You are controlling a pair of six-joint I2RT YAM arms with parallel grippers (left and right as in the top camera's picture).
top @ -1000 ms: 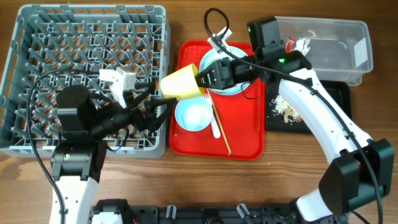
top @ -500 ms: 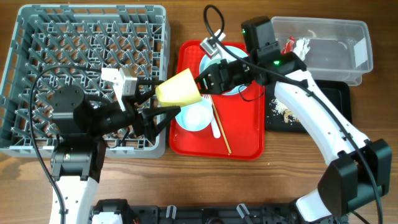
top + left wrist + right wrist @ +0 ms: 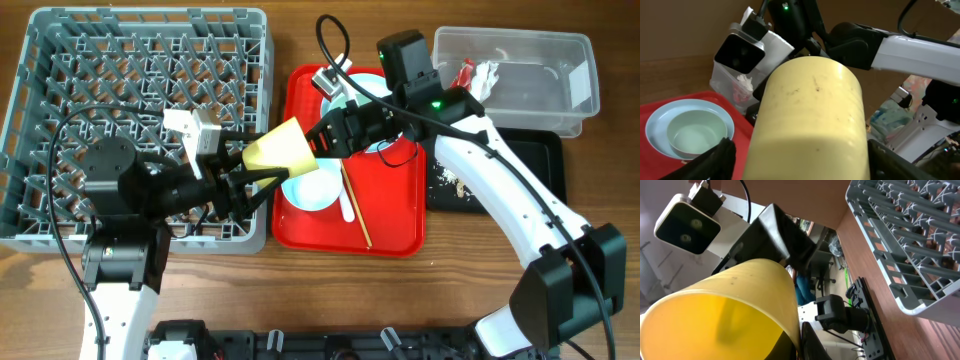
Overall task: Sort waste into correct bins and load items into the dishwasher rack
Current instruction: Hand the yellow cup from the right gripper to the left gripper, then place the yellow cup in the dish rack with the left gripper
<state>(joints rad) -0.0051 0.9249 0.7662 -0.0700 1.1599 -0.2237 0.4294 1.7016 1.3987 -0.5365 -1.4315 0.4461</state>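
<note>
Nearest the robot's base, the left tool [image 3: 258, 168] stands spread. Its two dark fingers [image 3: 722, 156] straddle the closed bottom end of the small yellow plastic cup [image 3: 282, 152]; I cannot tell whether the pads touch its wall. The cup hangs tilted on its side in the air, over the seam between rack and tray, with its mouth towards 2 o'clock. At that mouth end the right tool [image 3: 322, 140] is pressed together on the rim, pinching the cup wall and carrying it.

The step in hand looks like a handover of the cup from right arm to left, on its way into the rack. The next move calls for the left tool to clamp the cup's body firmly before the right one lets go. The right should then draw off towards 2 o'clock.

Below, at 5 o'clock from the cup, a pale blue-green round bowl [image 3: 312, 190] sits on the flat red plastic serving tray [image 3: 395, 225]. The large grey plastic pegged dishwasher rack [image 3: 150, 14] spreads away at 9 to 10 o'clock, so the cup should go there, mouth down among the pegs.
</note>
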